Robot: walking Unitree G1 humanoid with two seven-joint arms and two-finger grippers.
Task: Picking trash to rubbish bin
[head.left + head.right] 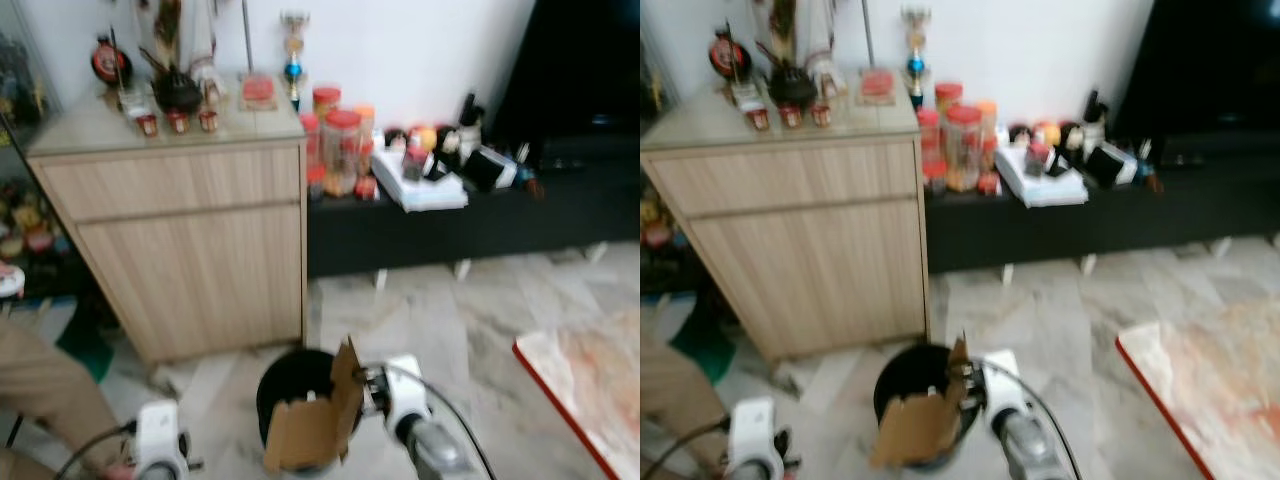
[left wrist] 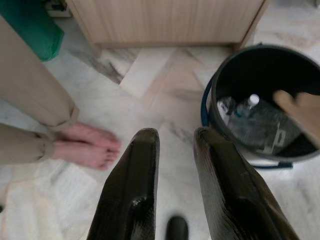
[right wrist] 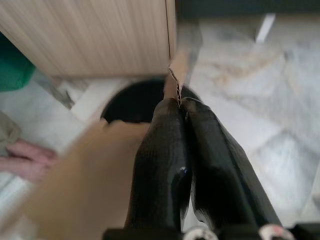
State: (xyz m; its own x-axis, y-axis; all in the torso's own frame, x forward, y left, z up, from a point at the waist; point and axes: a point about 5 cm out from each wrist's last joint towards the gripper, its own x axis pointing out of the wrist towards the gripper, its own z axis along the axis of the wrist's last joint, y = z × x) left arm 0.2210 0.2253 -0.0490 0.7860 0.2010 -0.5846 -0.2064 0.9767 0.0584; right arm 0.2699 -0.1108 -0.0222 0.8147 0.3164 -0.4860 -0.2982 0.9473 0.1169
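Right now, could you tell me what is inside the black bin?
In the black bin, a clear plastic bottle with a white cap lies on dark crumpled rubbish. The cardboard piece, pinched by the right gripper, covers part of the opening.

Blurred jars [image 1: 338, 150], bin [image 2: 260, 100] contents

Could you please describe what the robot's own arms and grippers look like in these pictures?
Each gripper has two long, glossy black fingers, rounded and tapering toward the tips: left gripper, right gripper. The wrists are chunky white housings, and the right arm behind its housing is a silver-grey tube. Thin black cables loop from both wrists. No markings can be made out.
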